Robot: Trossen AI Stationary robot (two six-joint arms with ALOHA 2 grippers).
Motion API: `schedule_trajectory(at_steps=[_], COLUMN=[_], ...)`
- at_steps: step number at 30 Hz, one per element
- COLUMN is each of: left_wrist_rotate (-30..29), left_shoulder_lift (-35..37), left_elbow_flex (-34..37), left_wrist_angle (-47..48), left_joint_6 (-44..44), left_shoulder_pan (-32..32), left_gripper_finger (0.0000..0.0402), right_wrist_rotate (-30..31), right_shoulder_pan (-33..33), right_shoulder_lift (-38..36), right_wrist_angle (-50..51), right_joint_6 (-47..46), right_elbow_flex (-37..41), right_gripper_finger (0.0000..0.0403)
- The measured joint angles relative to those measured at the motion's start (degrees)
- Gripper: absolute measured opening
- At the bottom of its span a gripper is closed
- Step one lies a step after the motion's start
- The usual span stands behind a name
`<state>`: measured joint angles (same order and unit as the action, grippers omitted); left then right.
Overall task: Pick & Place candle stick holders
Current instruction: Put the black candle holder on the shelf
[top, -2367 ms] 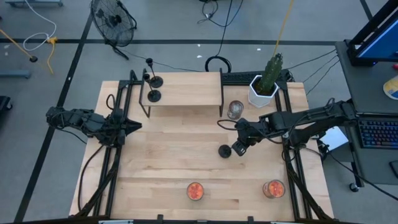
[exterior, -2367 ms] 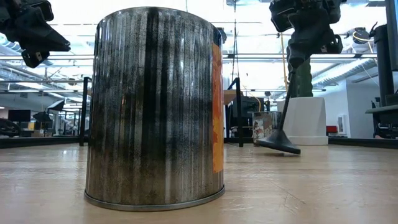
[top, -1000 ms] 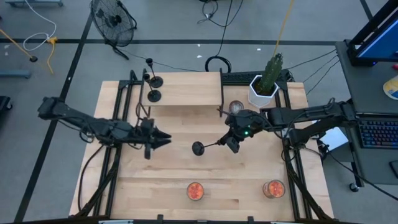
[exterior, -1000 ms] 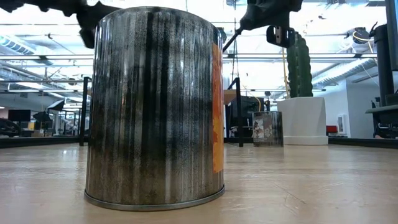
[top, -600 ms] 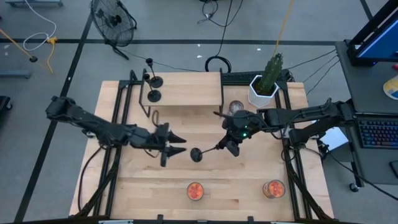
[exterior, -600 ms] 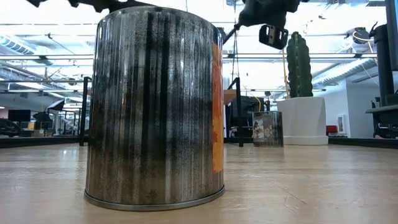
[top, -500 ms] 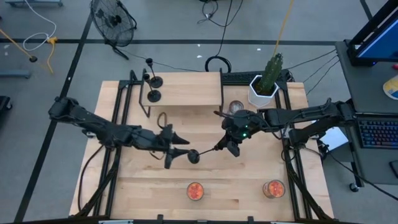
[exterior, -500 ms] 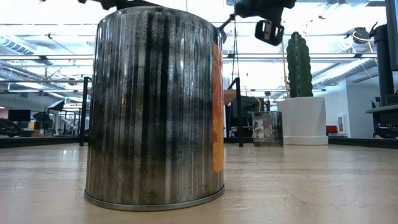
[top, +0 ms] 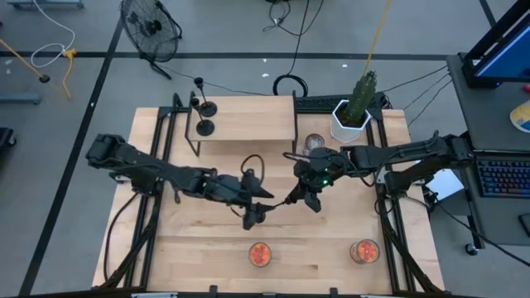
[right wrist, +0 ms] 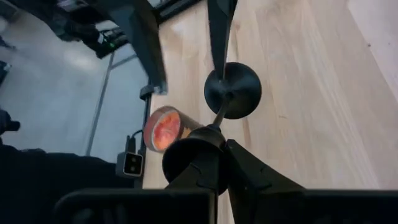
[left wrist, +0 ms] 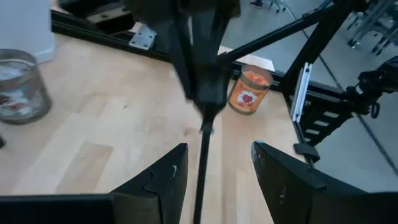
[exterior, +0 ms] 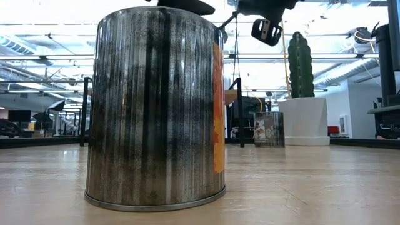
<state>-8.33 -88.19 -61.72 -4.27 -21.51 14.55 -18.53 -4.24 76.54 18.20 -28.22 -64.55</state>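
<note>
From above, my right gripper (top: pixel 300 195) is closed on the cup end of a candle stick holder (top: pixel 273 204) and holds it almost level above the middle of the tabletop (top: pixel 207 248). My left gripper (top: pixel 258 202) is open around the disc base end. Two other holders (top: pixel 205 117) stand on the shelf (top: pixel 248 124) at the far side.

From table height, a ribbed metal can (exterior: pixel 156 106) fills the near view; the right gripper (exterior: pixel 265 12) hangs high behind it.

In my left wrist view, the stem (left wrist: pixel 203 168) runs between my open fingers (left wrist: pixel 163 177) without touching them.

In my right wrist view, the disc base (right wrist: pixel 232 91) points away from my closed fingers (right wrist: pixel 199 158).
</note>
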Motion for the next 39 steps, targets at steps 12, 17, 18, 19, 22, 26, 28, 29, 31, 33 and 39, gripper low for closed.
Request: schedule_trajectory(at_steps=[12,17,18,19,22,26,28,29,31,33,39], left_wrist_rotate=[6.01,7.19,7.33,7.34,8.16,9.25,9.73,10.26,10.73,11.47,15.83], left_shoulder_lift=[-9.66,-10.3,-10.29,-10.29,-10.29,-10.63,-10.88,-10.92,-11.09,-11.49,-11.58], left_elbow_flex=[-10.62,-12.19,-12.23,-12.23,-12.23,-12.23,-12.23,-12.21,-12.21,-12.21,-12.21], left_wrist_angle=[6.76,7.12,7.16,7.26,7.38,6.85,6.87,6.78,6.27,5.46,4.42], left_joint_6=[-0.11,-0.13,-0.17,-0.35,-1.51,-3.11,-3.24,-3.3,-3.41,-4.35,-5.0], left_shoulder_pan=[-2.49,-3.92,-4.15,-4.3,-4.77,-5.16,-5.35,-5.4,-5.43,-5.49,-6.31], left_gripper_finger=[0.0186,0.0186,0.0186,0.0186,0.0186,0.0186,0.0186,0.0185,0.0175,0.0155,0.0069], right_wrist_rotate=[-1.32,-2.9,-2.82,-2.81,-2.75,-3.7,-3.84,-3.9,-4.11,-4.15,-3.86], right_shoulder_pan=[0.01,0.01,0.01,0.01,0.03,0.05,0.05,0.05,0.05,0.05,0.09], right_shoulder_lift=[0.01,0.01,0.01,0.01,0.01,0.01,0.01,0.01,0.01,-0.01,-0.07], right_wrist_angle=[-0.39,-0.6,-0.78,-0.89,-1.13,-2.02,-2.76,-3.17,-3.85,-3.79,-3.81], right_joint_6=[3.01,3.02,3.11,3.31,3.43,3.43,3.43,3.45,3.45,3.45,3.43], right_elbow_flex=[0.02,0.02,0.02,0.02,0.02,0.02,0.08,0.07,0.09,0.09,0.09], right_gripper_finger=[0.0004,0.0004,0.0004,0.0004,0.0004,0.0004,0.0004,0.0004,0.0004,0.0004,0.0004])
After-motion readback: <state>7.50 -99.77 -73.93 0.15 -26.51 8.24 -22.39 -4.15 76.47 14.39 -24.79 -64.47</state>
